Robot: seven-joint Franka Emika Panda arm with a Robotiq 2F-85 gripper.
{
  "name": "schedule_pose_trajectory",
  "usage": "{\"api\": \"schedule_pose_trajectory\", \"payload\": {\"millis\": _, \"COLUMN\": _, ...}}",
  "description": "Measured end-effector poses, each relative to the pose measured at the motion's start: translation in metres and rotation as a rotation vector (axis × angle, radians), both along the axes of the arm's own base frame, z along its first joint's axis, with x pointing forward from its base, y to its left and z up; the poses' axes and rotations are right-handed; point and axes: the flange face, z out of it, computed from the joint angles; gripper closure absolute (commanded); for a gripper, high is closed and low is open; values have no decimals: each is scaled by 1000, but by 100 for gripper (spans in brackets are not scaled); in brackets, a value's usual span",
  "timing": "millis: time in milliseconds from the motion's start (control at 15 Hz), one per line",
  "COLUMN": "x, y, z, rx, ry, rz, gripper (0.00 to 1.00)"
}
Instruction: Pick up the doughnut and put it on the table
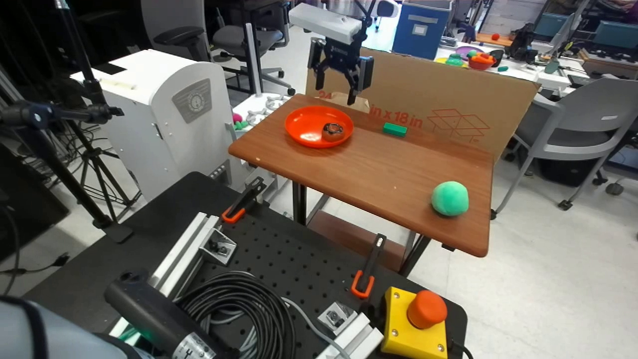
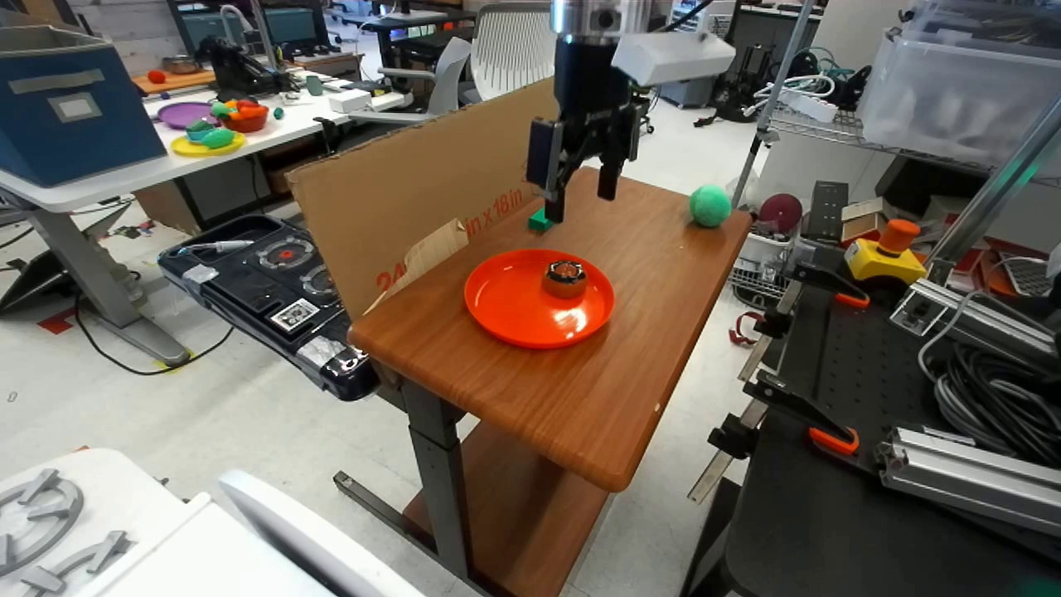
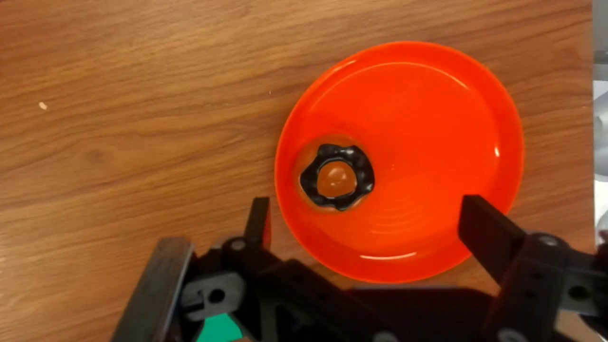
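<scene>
Doughnut [image 2: 564, 286] rests off-centre in the orange plate [image 2: 514, 308] on the tabletop [image 2: 530, 380]; the pincer [image 2: 580, 201] hangs higher up, spread and empty, presumably so it can straddle the doughnut before lifting.

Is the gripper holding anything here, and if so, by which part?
Nothing is held: the gripper is open above the table, with nothing in its grasp. The dark-iced doughnut sits in the shallow orange dish.
</scene>
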Motion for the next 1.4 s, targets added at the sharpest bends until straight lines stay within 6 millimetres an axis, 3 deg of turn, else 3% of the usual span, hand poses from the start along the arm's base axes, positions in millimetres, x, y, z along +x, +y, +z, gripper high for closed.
{"api": "schedule_pose_trajectory", "payload": {"millis": 400, "x": 16, "y": 12, "z": -67, "rx": -47, "ry": 123, "rz": 34, "gripper": 0}}
{"api": "schedule_pose_trajectory", "payload": {"millis": 867, "x": 35, "y": 21, "z": -98, "rx": -88, "ry": 191, "rz": 94, "gripper": 0}}
{"api": "schedule_pose_trajectory", "payload": {"millis": 933, "x": 36, "y": 23, "z": -100, "rx": -93, "ry": 201, "rz": 98, "gripper": 24}}
{"api": "schedule_pose_trajectory", "payload": {"millis": 1067, "x": 39, "y": 23, "z": -106, "rx": -110, "ry": 220, "rz": 103, "gripper": 32}}
{"api": "schedule_pose_trajectory", "payload": {"millis": 1267, "x": 44, "y": 22, "z": -110, "rx": -130, "ry": 247, "rz": 106, "gripper": 57}}
{"api": "schedule_pose_trajectory", "payload": {"millis": 1400, "x": 47, "y": 23, "z": -106, "rx": -142, "ry": 257, "rz": 111, "gripper": 58}}
